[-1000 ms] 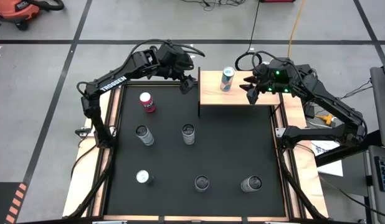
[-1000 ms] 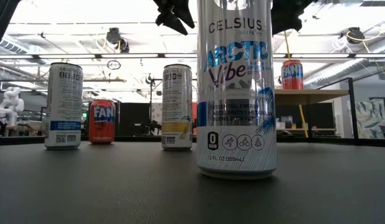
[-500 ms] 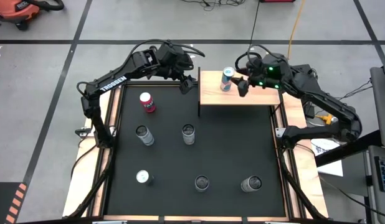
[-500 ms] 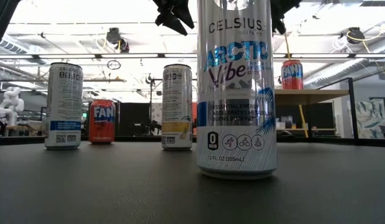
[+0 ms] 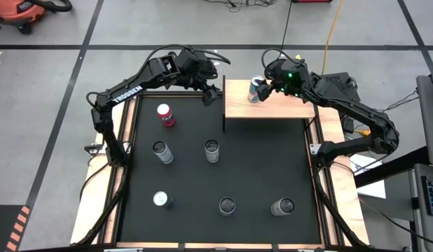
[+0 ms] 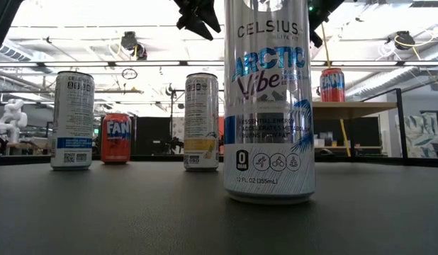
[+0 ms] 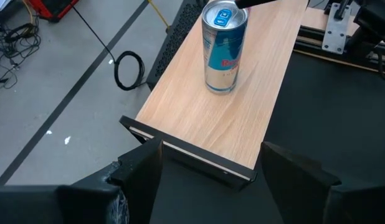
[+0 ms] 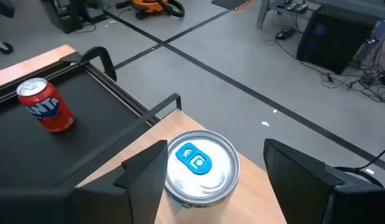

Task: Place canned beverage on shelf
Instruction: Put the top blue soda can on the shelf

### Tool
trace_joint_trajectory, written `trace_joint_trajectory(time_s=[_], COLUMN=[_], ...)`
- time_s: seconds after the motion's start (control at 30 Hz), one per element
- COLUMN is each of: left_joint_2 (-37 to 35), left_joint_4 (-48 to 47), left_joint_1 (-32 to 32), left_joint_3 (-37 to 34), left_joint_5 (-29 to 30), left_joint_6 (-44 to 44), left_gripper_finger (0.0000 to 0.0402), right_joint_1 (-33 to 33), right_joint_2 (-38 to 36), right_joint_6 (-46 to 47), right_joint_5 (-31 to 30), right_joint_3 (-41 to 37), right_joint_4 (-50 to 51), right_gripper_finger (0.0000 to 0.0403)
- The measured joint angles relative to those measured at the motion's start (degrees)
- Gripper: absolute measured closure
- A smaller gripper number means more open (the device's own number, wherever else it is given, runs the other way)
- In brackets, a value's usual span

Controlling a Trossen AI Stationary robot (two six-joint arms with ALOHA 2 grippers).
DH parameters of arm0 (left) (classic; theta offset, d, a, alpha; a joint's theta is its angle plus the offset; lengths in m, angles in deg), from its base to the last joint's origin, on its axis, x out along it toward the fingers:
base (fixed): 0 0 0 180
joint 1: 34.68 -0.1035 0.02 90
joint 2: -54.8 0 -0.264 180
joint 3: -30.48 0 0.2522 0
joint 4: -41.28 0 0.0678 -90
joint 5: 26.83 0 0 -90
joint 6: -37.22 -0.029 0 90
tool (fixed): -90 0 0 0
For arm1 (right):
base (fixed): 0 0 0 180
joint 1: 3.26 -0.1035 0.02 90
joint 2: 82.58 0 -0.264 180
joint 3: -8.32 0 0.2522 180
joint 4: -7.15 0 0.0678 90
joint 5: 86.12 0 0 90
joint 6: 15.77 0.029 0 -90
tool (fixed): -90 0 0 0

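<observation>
Two arms meet at the shelf in the high view; the right gripper has advanced onto the upright can, partly hiding it. Low view: both grippers cut off. Right wrist view: fingers flank the can, contact unclear. Left gripper gapes empty.

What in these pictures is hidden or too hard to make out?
- Right gripper over the blue-and-silver can: high view, the arm hides whether fingers touch it.
- Light wooden shelf: low view, the big Celsius can covers one end.
- Six cans on the black mat: high view, labels too small.
</observation>
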Motion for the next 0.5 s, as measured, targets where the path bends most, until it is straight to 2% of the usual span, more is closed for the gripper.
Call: trace_joint_trajectory(time_s=[0.5], left_joint_2=[0.0], left_joint_4=[0.0], left_joint_1=[0.0], left_joint_3=[0.0], left_joint_5=[0.0], left_joint_6=[-0.1], left_gripper_finger=[0.0135], right_joint_1=[0.4], right_joint_2=[4.1], right_joint_6=[1.6], right_joint_5=[0.8], right_joint_3=[0.1], right_joint_4=[-0.8], right_gripper_finger=[0.0156])
